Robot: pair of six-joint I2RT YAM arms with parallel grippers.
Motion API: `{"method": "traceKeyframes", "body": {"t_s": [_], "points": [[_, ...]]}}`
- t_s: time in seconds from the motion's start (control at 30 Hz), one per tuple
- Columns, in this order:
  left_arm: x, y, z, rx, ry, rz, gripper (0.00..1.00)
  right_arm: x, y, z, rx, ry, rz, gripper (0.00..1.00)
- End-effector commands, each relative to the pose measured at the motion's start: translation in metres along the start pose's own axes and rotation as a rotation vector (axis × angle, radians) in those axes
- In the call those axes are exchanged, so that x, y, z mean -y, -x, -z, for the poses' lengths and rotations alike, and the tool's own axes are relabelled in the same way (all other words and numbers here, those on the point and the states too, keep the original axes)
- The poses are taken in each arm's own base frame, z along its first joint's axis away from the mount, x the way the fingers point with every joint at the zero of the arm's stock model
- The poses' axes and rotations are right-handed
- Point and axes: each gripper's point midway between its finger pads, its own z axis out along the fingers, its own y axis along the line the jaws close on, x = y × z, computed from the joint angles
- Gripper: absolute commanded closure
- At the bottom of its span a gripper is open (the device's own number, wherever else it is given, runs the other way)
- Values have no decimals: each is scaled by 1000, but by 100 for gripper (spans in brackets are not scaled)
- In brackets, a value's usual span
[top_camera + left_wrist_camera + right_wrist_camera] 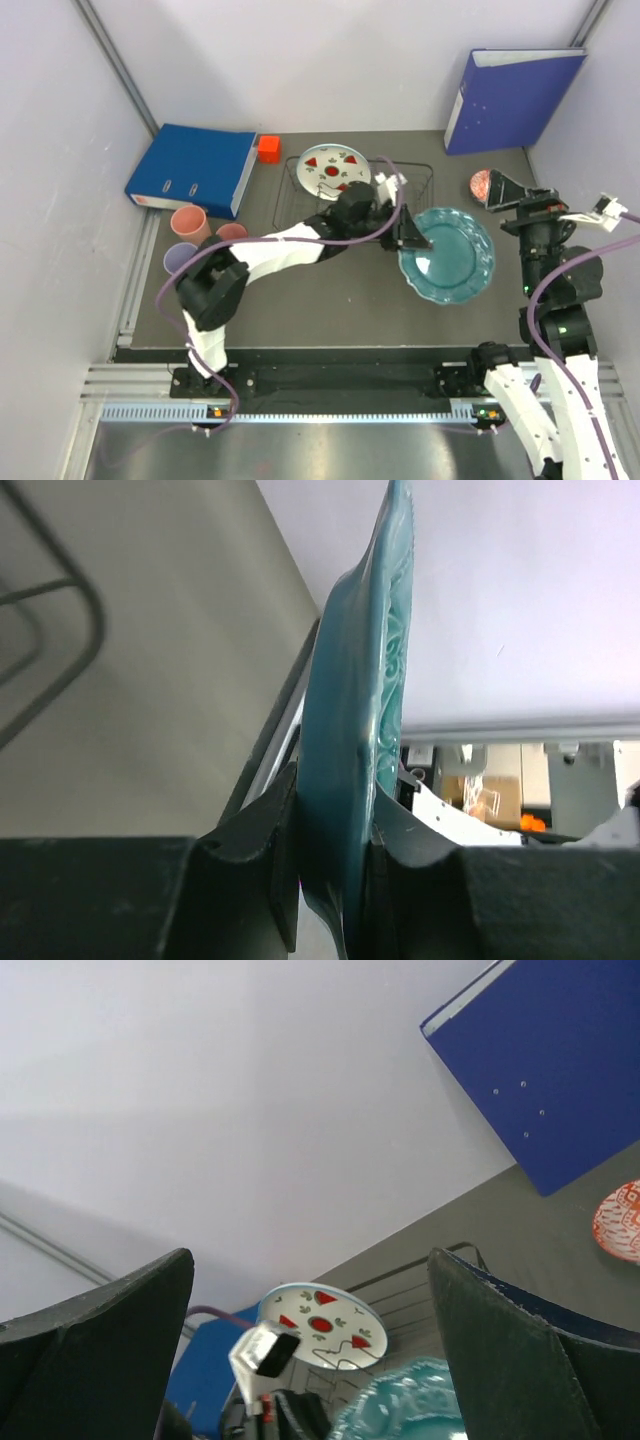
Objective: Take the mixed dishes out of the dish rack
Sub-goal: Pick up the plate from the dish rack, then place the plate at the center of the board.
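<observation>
Right of the dish rack (425, 178), in the top external view: found the teal scalloped plate (455, 262) over the surface (330, 300), face toward the overhead camera, pinched at its left rim by the left fingers (412, 238). Judged it not touching down but well clear. Noted the plate's body spreading from those fingers toward the right arm's side, away from the rack. Logged the white plate with red watermelon marks (333, 170) face-up on the rack, the small pink patterned bowl (483, 184) just beside the right fingers (505, 190), and a lavender plastic cup (180, 258) and two salmon-pink cups (189, 220) set out well apart at the left. In the left wrist view: confirmed a narrow grip, plate rim (360, 730) edge-on between both pads (275, 830), rack wire off to one side. In the right wrist view: recorded the right fingers (120, 1330) spread wide and holding nothing, both plates ahead, bowl at the far right edge. Judged the coming release to hinge on settling the plate level onto the surface. Judged the left arm nearer the rack for the white plate.
</observation>
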Motion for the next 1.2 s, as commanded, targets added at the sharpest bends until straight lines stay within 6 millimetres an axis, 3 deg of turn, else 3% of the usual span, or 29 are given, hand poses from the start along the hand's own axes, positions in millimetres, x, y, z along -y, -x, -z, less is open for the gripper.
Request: {"method": "traceKeyframes", "body": {"t_s": [0.0, 0.03, 0.07, 0.1, 0.17, 0.2, 0.23, 0.3, 0.33, 0.4, 0.47, 0.5, 0.53, 0.6, 0.9, 0.93, 1.03, 1.17], "points": [[41, 11, -27, -24, -135, -97, 100, -33, 31, 9, 32, 78, 35, 0], [27, 1, -40, -57, -104, -81, 100, -34, 31, 10, 27, 81, 39, 0], [26, -2, -47, -72, -100, -85, 100, -35, 30, 10, 23, 86, 41, 0], [38, 4, -54, -66, -119, -117, 100, -35, 28, 11, 15, 94, 42, 0], [22, -7, -74, -108, -87, -98, 100, -34, 25, 12, 7, 97, 38, 0], [29, -4, -81, -105, -107, -109, 100, -33, 22, 13, 0, 99, 36, 0], [16, -7, -90, -117, -92, -90, 100, -32, 20, 13, -3, 101, 34, 0], [20, -2, -99, -114, -113, -89, 100, -31, 15, 14, -11, 114, 21, 0], [8, -5, -106, -123, -102, -76, 100, -32, 13, 15, -14, 122, 16, 1], [14, 1, -112, -119, -126, -78, 100, -31, 7, 16, -27, 138, 2, 0], [4, -2, -122, -134, -129, -61, 100, -30, 3, 17, -32, 142, -5, 0], [12, 5, -124, -124, -148, -71, 100, -29, -1, 17, -42, 150, -9, 0], [2, 2, -131, -133, -139, -62, 100, -29, -2, 17, -42, 152, -10, 0], [8, 7, -136, -126, -159, -66, 100, -29, -5, 18, -47, 159, -12, 0], [-13, 13, -154, -46, -82, -114, 100, -27, -10, 21, -51, 169, -4, 0], [-24, 15, -155, -22, -11, -119, 100, -27, -9, 21, -48, 169, -2, 0], [-32, 19, -153, 4, 31, -157, 100, -25, -10, 23, -50, 164, 8, 0], [-51, 30, -138, 35, 22, -69, 100, -23, -11, 25, -50, 160, 15, 0]]}}
